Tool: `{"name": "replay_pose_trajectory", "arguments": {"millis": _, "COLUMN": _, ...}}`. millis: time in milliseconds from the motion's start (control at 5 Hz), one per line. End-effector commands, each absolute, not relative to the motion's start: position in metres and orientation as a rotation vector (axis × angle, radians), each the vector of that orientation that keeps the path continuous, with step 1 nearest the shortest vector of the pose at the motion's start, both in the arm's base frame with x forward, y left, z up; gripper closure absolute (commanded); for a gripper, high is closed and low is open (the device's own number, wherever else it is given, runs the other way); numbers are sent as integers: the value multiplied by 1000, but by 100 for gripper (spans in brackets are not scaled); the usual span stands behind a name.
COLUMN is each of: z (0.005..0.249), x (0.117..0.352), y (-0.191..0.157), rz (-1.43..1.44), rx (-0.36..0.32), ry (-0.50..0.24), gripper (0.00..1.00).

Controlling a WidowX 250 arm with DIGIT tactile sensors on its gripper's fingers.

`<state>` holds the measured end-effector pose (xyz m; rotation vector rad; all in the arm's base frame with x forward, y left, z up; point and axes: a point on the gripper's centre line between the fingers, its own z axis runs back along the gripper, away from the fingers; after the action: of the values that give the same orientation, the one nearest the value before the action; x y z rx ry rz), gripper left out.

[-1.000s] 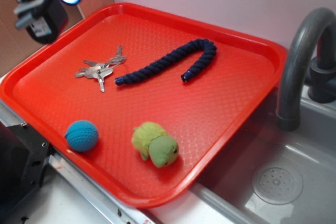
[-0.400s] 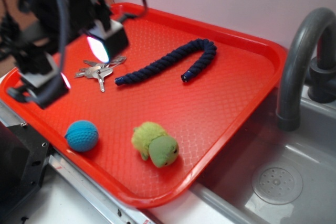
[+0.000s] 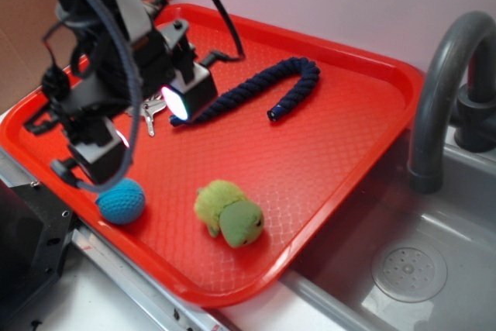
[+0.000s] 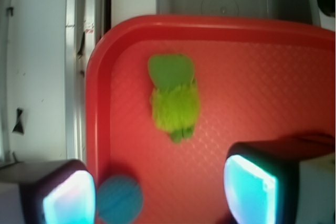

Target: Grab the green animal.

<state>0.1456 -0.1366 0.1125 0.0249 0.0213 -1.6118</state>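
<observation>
While the red tray (image 3: 341, 106) takes up most of the scene beside the grey sink (image 3: 434, 269), the robot arm (image 3: 101, 60) hangs over its left half, well short of the toy. Its jaws stand apart and empty, one lit pad (image 4: 249, 187) at each lower corner of the wrist view, with tray and the blue ball between them.

A dark blue rope (image 3: 256, 91) curls across the far side, and a bunch of keys (image 3: 151, 110) lies half hidden under the arm.

Toward the near edge sits the green animal (image 3: 229, 213), fuzzy body to the left and smooth head pointing at the tray's near rim. It shows ahead of the jaws in the wrist view (image 4: 173, 98). Just left of it rests a blue ball (image 3: 122, 201), right below the left pad.

Coming down from here would probably catch the ball instead, or knock it rolling. A squeeze on the smooth rounded head alone could likely slip off.
</observation>
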Motion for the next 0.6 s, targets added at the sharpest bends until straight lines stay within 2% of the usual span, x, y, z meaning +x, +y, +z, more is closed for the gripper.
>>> {"name": "replay_pose_trajectory", "arguments": {"millis": 0, "z": 86, "x": 149, "y": -139, "rz": -1560, "rx": 37, "ry": 54, "gripper": 0}}
{"name": "replay_pose_trajectory", "arguments": {"millis": 400, "z": 46, "x": 150, "y": -149, "rz": -1564, "rx": 32, "ry": 146, "gripper": 0}}
